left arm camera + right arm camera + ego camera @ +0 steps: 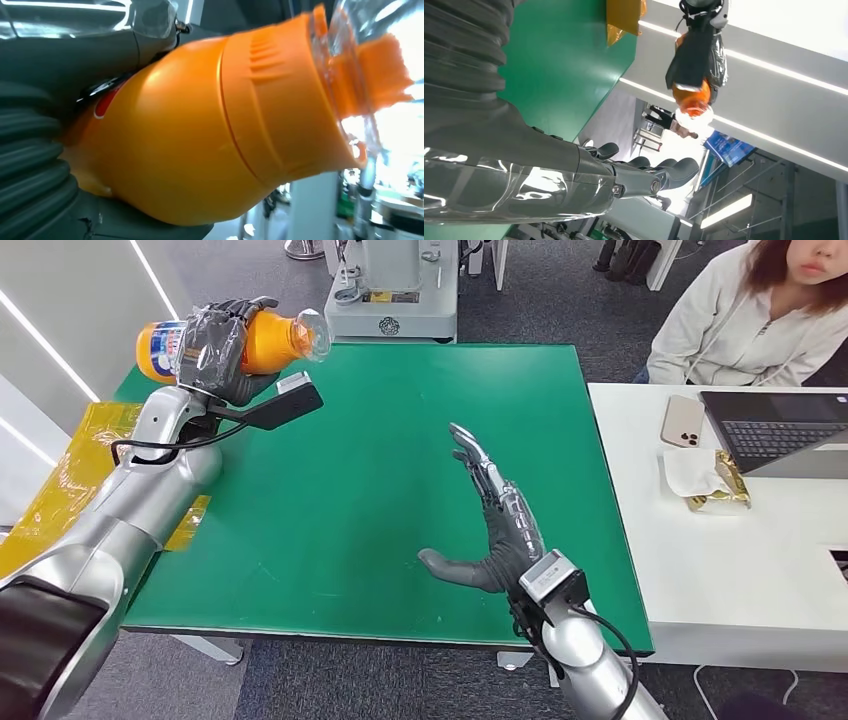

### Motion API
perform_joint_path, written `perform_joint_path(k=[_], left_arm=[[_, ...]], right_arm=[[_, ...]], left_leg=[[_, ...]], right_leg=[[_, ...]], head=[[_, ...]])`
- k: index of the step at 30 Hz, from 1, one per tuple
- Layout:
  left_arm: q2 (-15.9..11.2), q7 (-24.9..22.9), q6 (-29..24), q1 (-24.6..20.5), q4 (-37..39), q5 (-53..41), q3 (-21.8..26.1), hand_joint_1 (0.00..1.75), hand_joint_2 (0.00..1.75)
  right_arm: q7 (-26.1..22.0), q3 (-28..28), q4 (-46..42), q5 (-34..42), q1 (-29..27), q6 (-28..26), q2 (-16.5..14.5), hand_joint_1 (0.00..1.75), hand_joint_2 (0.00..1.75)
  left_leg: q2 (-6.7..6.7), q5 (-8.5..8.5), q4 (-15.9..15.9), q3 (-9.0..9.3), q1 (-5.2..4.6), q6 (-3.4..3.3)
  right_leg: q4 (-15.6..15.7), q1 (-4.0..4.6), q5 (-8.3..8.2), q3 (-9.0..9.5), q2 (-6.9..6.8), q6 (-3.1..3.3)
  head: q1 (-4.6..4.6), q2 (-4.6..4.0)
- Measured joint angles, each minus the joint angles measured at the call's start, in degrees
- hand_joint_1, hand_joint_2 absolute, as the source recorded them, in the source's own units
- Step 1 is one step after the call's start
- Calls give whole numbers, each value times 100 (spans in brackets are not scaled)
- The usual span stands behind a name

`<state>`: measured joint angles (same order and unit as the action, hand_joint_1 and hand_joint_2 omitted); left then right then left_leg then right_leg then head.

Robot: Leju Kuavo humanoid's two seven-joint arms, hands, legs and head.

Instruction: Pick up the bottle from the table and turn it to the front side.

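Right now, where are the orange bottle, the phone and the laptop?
orange bottle (272, 343), head view, its orange shoulder beside the left hand (212, 348).
phone (683, 421), head view, middle of its back.
laptop (778, 437), head view, on the keyboard.

The label on the bottle (262, 341) cannot be read.

I count one bottle (255, 342), orange, gripped by my left hand (215, 348) above the far left corner of the green surface (380, 490). Two hands in all: my right hand (495, 525) hangs over that green surface, fingers spread and holding nothing. Right of the green surface stands one white surface (720, 580), carrying one phone (683, 421), one laptop (775, 435) and one crumpled wrapper (708, 480). One person (750, 315) sits behind it.
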<state>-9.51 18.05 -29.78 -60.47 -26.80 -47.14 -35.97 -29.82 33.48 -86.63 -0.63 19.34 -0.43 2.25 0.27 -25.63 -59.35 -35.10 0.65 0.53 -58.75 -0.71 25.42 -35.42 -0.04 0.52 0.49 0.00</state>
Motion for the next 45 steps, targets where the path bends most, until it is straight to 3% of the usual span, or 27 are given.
perform_joint_path(k=[5,14,22,34,40,45], left_arm=[[-382,-367,-170,-18,66,-1297,-209,175,175],[-862,-642,-258,155,165,-2289,-505,175,175],[-1254,-549,-298,646,168,-2402,-534,175,175],[-1423,-562,-279,896,168,-2446,-534,175,175],[-1631,-654,-294,1321,168,-2427,-502,175,175],[-1864,-446,-294,1662,159,-2165,-256,175,175]], right_arm=[[-98,-8,-70,138,-81,-17,92,0,175],[-269,-173,-272,195,-430,-133,309,0,175],[-321,-411,-541,190,-773,-179,486,0,175],[-321,-528,-664,184,-887,-168,540,0,175],[-194,-682,-747,173,-995,-84,549,0,175],[-98,-831,-853,5,-1203,41,548,0,175]], left_leg=[[1,0,0,1,1,0],[1,-1,2,-1,0,1],[2,-2,3,-1,1,2],[3,-2,3,-2,0,2],[6,-3,4,-2,2,3],[6,-5,7,-2,2,7]], right_leg=[[0,0,0,-2,1,0],[0,0,1,-2,1,0],[1,0,2,-5,1,0],[1,0,2,-4,1,1],[1,0,4,-8,7,3],[1,0,7,-9,6,5]], head=[[-1,0],[0,0],[-1,0],[-1,0],[0,0],[0,0]])
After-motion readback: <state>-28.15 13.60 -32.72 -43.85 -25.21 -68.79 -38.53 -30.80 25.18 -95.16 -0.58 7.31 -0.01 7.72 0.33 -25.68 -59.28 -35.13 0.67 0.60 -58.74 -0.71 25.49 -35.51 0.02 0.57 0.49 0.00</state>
